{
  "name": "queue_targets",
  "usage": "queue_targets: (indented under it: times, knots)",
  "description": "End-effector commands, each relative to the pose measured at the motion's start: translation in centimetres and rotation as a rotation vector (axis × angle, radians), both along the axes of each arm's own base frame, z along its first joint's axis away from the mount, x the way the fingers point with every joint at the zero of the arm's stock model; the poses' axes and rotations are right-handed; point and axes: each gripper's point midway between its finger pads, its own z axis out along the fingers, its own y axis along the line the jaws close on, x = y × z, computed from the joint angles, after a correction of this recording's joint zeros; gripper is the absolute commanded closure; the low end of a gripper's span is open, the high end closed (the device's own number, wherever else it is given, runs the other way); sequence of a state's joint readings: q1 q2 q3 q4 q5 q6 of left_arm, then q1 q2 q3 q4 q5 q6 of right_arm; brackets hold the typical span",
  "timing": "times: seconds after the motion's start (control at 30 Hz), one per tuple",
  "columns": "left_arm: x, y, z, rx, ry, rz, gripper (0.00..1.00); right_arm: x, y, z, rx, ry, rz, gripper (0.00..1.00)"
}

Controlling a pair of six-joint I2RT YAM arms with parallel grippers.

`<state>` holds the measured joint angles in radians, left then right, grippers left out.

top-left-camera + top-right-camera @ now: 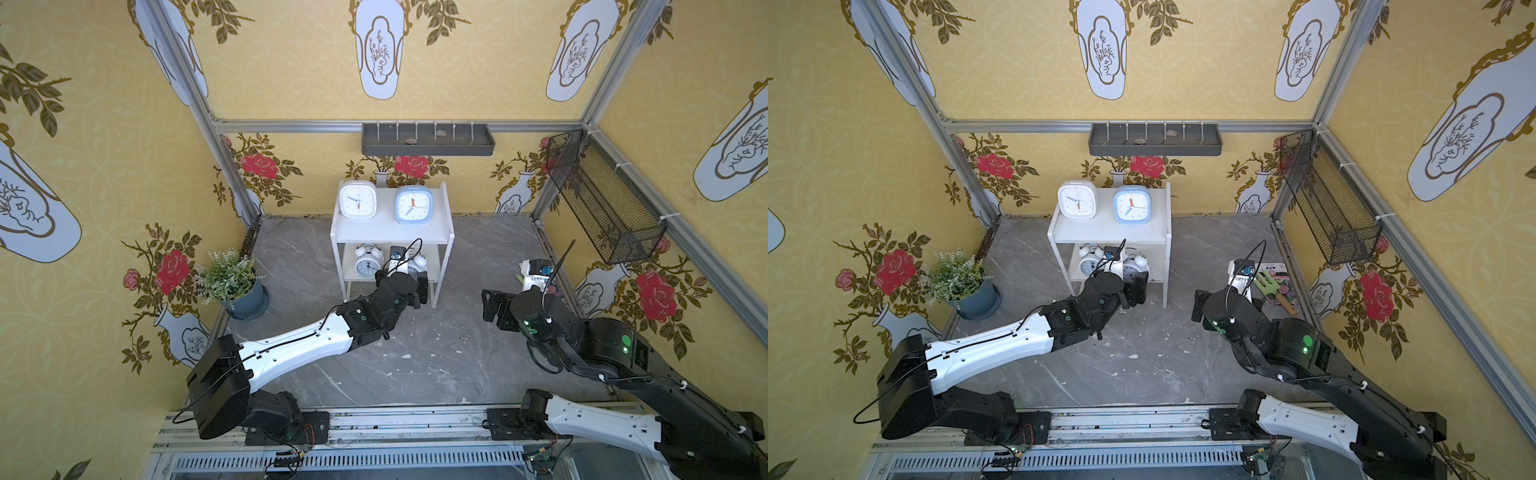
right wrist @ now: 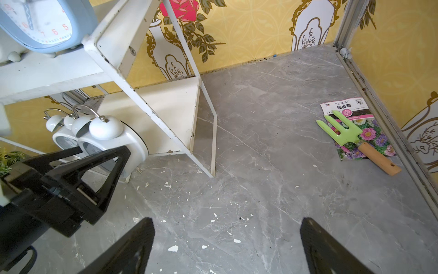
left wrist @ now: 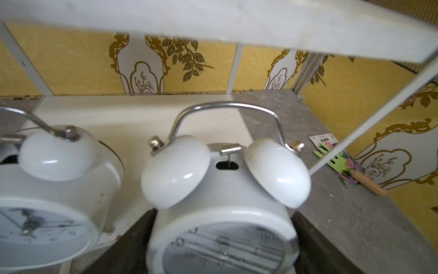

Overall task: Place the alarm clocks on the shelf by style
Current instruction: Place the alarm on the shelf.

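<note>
Clocks on the shelf (image 1: 390,237), one gripped
Top board: white square clock (image 1: 358,199), blue square clock (image 1: 413,205). Lower board: twin-bell clock (image 1: 368,261) and second twin-bell clock (image 3: 220,189), the left gripper (image 3: 224,214) with its jaws clamped on it. The right gripper (image 2: 227,227) has its jaws gaping, empty. The wrist views show the grip.

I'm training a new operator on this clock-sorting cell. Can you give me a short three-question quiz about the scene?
1. True or false: the white rounded-square clock and the light blue clock both stand on the top board of the shelf.
2. Which does the left tool grip? A the white rounded-square clock; B the light blue clock; C a twin-bell clock at the lower tier.
3. What lies on the floor beyond the open right tool?
Key: 1 true. 2 C. 3 A green hand fork on a seed packet.
</note>
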<state>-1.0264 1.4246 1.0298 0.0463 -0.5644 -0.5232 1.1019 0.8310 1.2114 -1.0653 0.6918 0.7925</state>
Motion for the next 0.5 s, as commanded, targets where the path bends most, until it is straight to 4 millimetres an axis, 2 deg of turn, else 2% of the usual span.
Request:
queue_targets:
  times: [0.0, 0.47]
  knots:
    - [0.7, -0.5, 1.1, -0.046, -0.032, -0.001, 0.28, 0.3, 0.4, 0.6, 0.018, -0.024, 0.004, 0.03]
    - [2.9, -1.0, 1.2, -0.05, -0.075, 0.014, 0.27, 0.0, 0.8, 1.0, 0.054, -0.05, 0.057, 0.03]
